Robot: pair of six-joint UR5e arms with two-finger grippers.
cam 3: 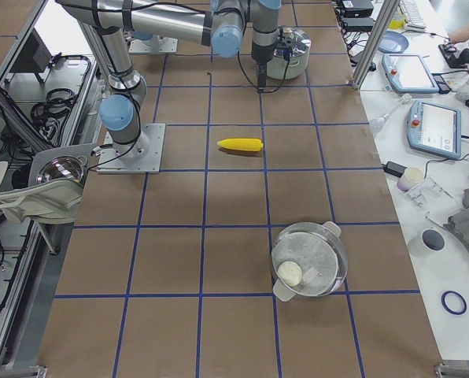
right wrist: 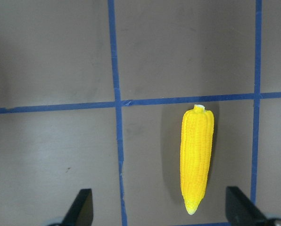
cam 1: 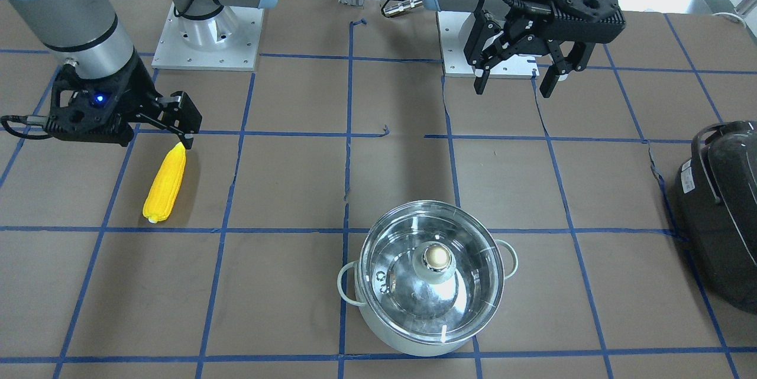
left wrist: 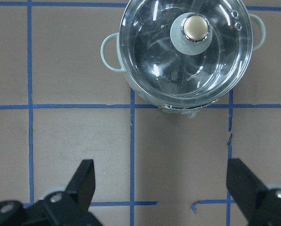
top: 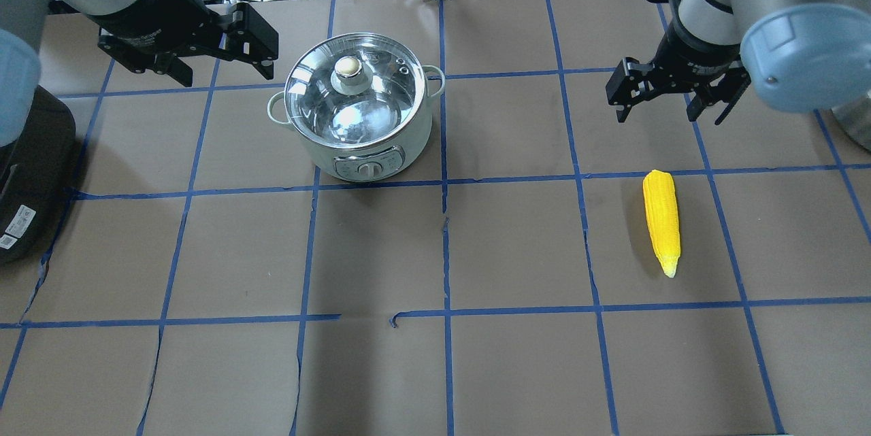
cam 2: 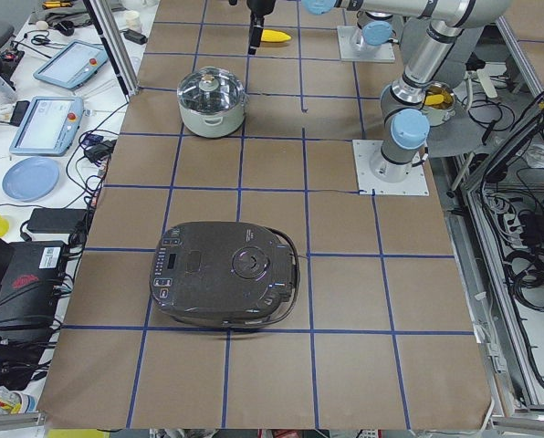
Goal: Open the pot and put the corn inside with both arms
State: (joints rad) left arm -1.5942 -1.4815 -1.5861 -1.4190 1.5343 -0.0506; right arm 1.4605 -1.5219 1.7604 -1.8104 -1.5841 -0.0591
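The pot (top: 354,116) stands on the table with its clear glass lid (top: 348,86) on, and also shows in the front view (cam 1: 432,284) and the left wrist view (left wrist: 185,52). The corn (top: 662,218) lies flat on the table's right half, its tapered end toward the robot; it also shows in the right wrist view (right wrist: 196,157). My left gripper (top: 218,58) is open and empty, raised just left of the pot. In the left wrist view (left wrist: 161,188) its jaws stand wide apart. My right gripper (top: 672,99) is open and empty, raised above the table just beyond the corn's blunt end.
A dark rounded appliance (cam 1: 718,213) sits at the table's left end (cam 2: 226,274). A second steel pot (cam 3: 309,260) stands at the table's right end. Blue tape lines grid the brown table (top: 442,252). Cables and clutter lie beyond the far edge.
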